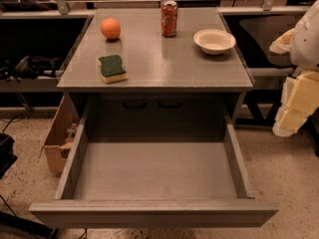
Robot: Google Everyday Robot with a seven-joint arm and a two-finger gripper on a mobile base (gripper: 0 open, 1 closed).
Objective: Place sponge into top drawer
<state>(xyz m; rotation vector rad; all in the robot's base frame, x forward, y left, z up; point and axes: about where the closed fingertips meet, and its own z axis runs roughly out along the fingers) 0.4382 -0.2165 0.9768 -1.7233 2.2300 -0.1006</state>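
"Under the table [164, 63], the top drawer [152, 214] stands wide open, its grey bed bare. What's the move?"

"Fetch first. The gripper [294, 106] hangs off the table's right side, well apart from everything. What I take for it is pale and half out of view, but it's spread wide open. It has no hold on the sponge [112, 67], which lies flat, green face up, near the tabletop's front-left edge."

"How to do it well?"

"I'd come down from above, grip across the short sides, lift clear of the edge, then lower into the drawer's middle before letting go."

"And around it?"

"Smooth grey top, slightly shiny; speckled floor [284, 173]; a cardboard box [54, 133] by the left leg. Further back sit a white bowl [214, 41], a soda can [169, 18] and an orange [110, 28], all apart from the sponge."
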